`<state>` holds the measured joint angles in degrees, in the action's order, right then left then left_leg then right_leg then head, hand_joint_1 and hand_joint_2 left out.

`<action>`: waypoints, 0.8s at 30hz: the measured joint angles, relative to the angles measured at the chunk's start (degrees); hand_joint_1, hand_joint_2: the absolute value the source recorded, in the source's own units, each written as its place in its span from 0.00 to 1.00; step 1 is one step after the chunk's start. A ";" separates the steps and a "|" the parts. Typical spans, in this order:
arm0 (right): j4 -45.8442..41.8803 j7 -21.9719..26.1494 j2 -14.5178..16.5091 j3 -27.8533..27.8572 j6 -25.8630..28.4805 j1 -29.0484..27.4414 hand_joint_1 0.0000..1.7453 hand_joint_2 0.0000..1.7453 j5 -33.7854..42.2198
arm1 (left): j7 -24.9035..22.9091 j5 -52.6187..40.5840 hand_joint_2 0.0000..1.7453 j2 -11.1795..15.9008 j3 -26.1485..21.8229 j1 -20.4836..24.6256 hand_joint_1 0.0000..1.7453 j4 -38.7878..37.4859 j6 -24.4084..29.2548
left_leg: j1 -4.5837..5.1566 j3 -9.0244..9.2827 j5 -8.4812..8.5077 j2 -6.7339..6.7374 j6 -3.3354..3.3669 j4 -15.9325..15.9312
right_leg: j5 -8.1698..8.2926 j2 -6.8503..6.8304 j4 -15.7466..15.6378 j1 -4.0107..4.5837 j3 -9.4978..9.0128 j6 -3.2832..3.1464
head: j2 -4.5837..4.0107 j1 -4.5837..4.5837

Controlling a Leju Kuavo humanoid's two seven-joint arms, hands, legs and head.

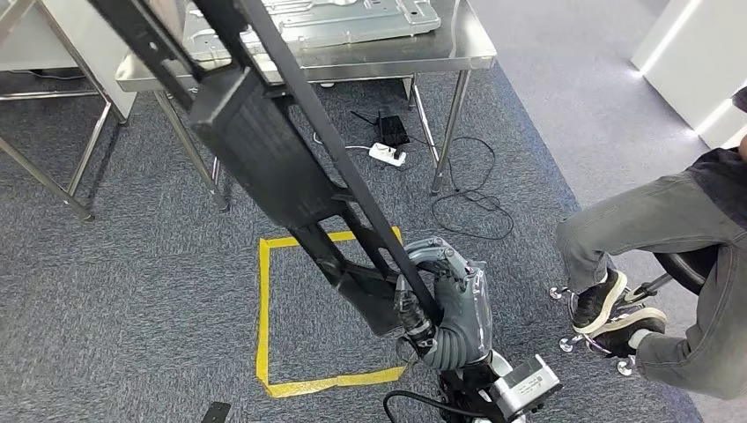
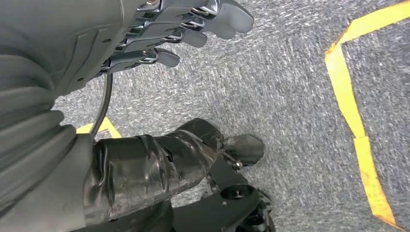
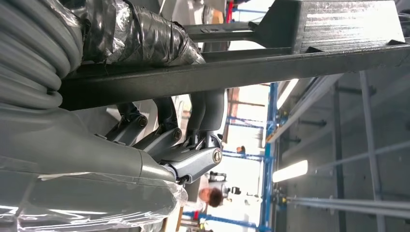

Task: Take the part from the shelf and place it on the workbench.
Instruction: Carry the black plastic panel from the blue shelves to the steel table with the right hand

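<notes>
A long black frame-like part (image 1: 264, 150) slants from low centre up to the top left in the head view. My right hand (image 1: 445, 304) grips its lower end. In the right wrist view the fingers (image 3: 193, 145) wrap around the part's black bar (image 3: 270, 65). The steel workbench (image 1: 396, 55) stands ahead at the top, with a grey metal panel (image 1: 352, 18) lying on it. My left hand (image 2: 159, 34) hangs over the carpet with its fingers apart and nothing in them.
A seated person (image 1: 652, 220) is at the right, feet on a wheeled stool base. A yellow tape square (image 1: 262, 308) marks the grey carpet below the part. A power strip (image 1: 388, 154) and cables lie under the workbench. Another table's legs (image 1: 44, 176) stand at the left.
</notes>
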<state>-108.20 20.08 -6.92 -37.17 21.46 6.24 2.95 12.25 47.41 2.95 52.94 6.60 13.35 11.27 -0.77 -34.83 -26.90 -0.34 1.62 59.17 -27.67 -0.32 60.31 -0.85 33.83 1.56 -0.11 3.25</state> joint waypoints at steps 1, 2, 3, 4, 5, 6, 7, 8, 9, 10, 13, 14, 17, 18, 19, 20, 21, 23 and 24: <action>-0.02 0.12 -0.01 0.00 -0.10 0.01 1.00 1.00 0.24 | 0.01 0.02 1.00 0.01 0.01 0.05 0.00 0.00 -0.15 | -0.05 0.11 0.09 0.01 0.39 -0.17 | -1.22 0.04 2.00 -0.06 0.90 0.20 | 0.00 -0.05; -0.03 0.25 -0.03 0.00 -0.22 0.00 1.00 1.00 0.44 | 0.01 0.05 1.00 0.03 0.02 0.09 0.00 0.00 -0.28 | -0.03 0.16 0.09 0.00 0.68 -0.22 | -2.79 0.08 4.97 -0.10 2.31 0.31 | 0.00 -0.12; -0.03 0.39 -0.05 0.00 -0.38 0.00 1.00 1.00 0.64 | 0.01 0.07 1.00 0.06 0.03 0.13 0.00 0.00 -0.42 | 0.05 0.18 0.04 -0.01 0.94 -0.23 | -4.52 0.11 8.72 -0.10 4.12 0.39 | 0.00 -0.17; -0.02 0.49 -0.09 0.00 -0.54 -0.02 1.00 1.00 0.79 | 0.01 0.09 1.00 0.10 0.03 0.13 0.00 -0.02 -0.48 | 0.14 0.19 0.00 -0.04 1.06 -0.23 | -5.62 0.12 11.96 -0.10 5.79 0.43 | 0.00 -0.18; 0.00 0.57 -0.13 0.01 -0.66 -0.04 1.00 1.00 0.95 | 0.00 0.10 1.00 0.14 0.04 0.11 0.00 -0.05 -0.52 | 0.23 0.21 -0.04 -0.10 1.13 -0.22 | -5.82 0.12 13.78 -0.10 6.84 0.43 | 0.00 -0.17; 0.02 0.62 -0.15 0.01 -0.74 -0.04 1.00 1.00 1.10 | 0.00 0.11 1.00 0.16 0.05 0.10 0.00 -0.08 -0.58 | 0.30 0.27 -0.08 -0.23 1.16 -0.22 | -4.96 0.13 13.59 -0.08 6.94 0.32 | 0.00 -0.17; 0.03 0.66 -0.17 0.02 -0.78 -0.04 1.00 1.00 1.25 | 0.00 0.12 1.00 0.17 0.06 0.09 0.00 -0.11 -0.65 | 0.36 0.35 -0.11 -0.38 1.15 -0.21 | -3.27 0.15 11.41 -0.03 6.02 0.12 | 0.00 -0.18; 0.03 0.68 -0.18 0.02 -0.78 -0.03 1.00 1.00 1.34 | 0.01 0.11 1.00 0.18 0.07 0.10 0.00 -0.13 -0.72 | 0.39 0.45 -0.15 -0.54 1.11 -0.21 | -1.26 0.19 7.93 0.08 4.39 -0.21 | 0.00 -0.18; 0.02 0.72 -0.19 0.02 -0.79 0.01 1.00 1.00 1.41 | 0.03 0.12 1.00 0.17 0.07 0.11 0.00 -0.13 -0.78 | 0.49 0.50 -0.22 -0.68 0.99 -0.18 | 0.17 0.23 4.23 0.29 2.61 -0.60 | 0.00 -0.18; 0.02 0.75 -0.19 0.02 -0.81 0.05 1.00 1.00 1.45 | 0.04 0.12 1.00 0.17 0.07 0.12 0.00 -0.13 -0.83 | 0.55 0.50 -0.26 -0.77 0.80 -0.14 | 0.98 0.26 1.44 0.48 1.29 -0.89 | 0.00 -0.16; 0.01 0.87 -0.20 0.02 -0.97 0.11 1.00 1.00 1.47 | 0.08 0.14 1.00 0.18 0.08 0.09 0.00 -0.13 -0.78 | 0.52 0.50 -0.25 -0.84 -0.12 -0.27 | 1.19 0.27 -1.16 0.81 0.17 -1.35 | 0.00 -0.14; 0.01 0.88 -0.21 0.02 -1.01 0.11 1.00 1.00 1.48 | 0.07 0.15 1.00 0.21 0.09 0.08 0.00 -0.14 -0.71 | 0.45 0.52 -0.33 -0.81 -0.44 -0.28 | 1.34 0.23 -1.45 0.67 -0.05 -1.56 | 0.00 -0.13; -0.01 0.92 -0.21 0.02 -1.24 0.16 1.00 1.00 1.55 | 0.01 0.13 1.00 0.26 0.14 0.10 0.00 -0.15 -0.58 | 0.23 -1.36 -3.09 -0.45 -1.34 4.17 | 1.71 -0.03 -2.37 0.17 -0.92 -2.23 | 0.00 0.20; 0.00 0.95 -0.21 0.02 -1.32 0.17 1.00 1.00 1.58 | -0.01 0.11 1.00 0.24 0.19 0.09 0.00 -0.15 -0.58 | 0.12 -3.00 -4.75 -0.33 -1.62 7.61 | 1.70 -0.09 -2.43 0.17 -1.01 -2.38 | 0.00 0.29; 0.01 0.97 -0.21 0.02 -1.38 0.18 1.00 1.00 1.59 | -0.02 0.10 1.00 0.22 0.23 0.05 0.00 -0.15 -0.58 | 0.00 -4.81 -6.10 -0.26 -1.82 11.10 | 1.65 -0.15 -2.40 0.18 -1.00 -2.48 | 0.00 0.33; 0.02 0.98 -0.21 0.02 -1.43 0.15 1.00 1.00 1.60 | -0.03 0.08 1.00 0.22 0.26 0.02 0.00 -0.15 -0.58 | -0.14 -6.22 -6.65 -0.18 -2.02 13.60 | 1.59 -0.16 -2.36 0.18 -1.02 -2.49 | 0.00 0.34; 0.03 0.98 -0.21 0.02 -1.49 0.12 1.00 1.00 1.60 | -0.04 0.07 1.00 0.23 0.28 -0.04 0.00 -0.15 -0.58 | -0.26 -6.74 -6.14 -0.09 -2.20 14.21 | 1.50 -0.15 -2.30 0.14 -1.07 -2.45 | 0.00 0.33; 0.03 0.97 -0.21 0.02 -1.56 0.09 1.00 1.00 1.60 | -0.07 0.06 1.00 0.28 0.28 -0.09 0.00 -0.15 -0.58 | -0.50 -4.69 -2.53 0.06 -2.43 9.27 | 1.15 -0.08 -2.00 -0.08 -1.23 -2.11 | 0.00 0.34; 0.03 0.97 -0.21 0.02 -1.57 0.09 1.00 1.00 1.60 | -0.08 0.06 1.00 0.30 0.29 -0.08 0.00 -0.15 -0.58 | -0.53 -2.96 -1.02 0.15 -2.47 5.60 | 0.90 -0.05 -1.78 -0.18 -1.29 -1.81 | 0.00 0.35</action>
<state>-108.17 21.05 -7.13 -37.16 19.89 6.34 4.55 12.17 47.47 3.25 53.23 6.52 13.20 10.69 -1.30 -37.80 -27.92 -0.20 -0.85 64.76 -26.77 -0.37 58.52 -1.03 32.54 -0.25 -0.11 3.60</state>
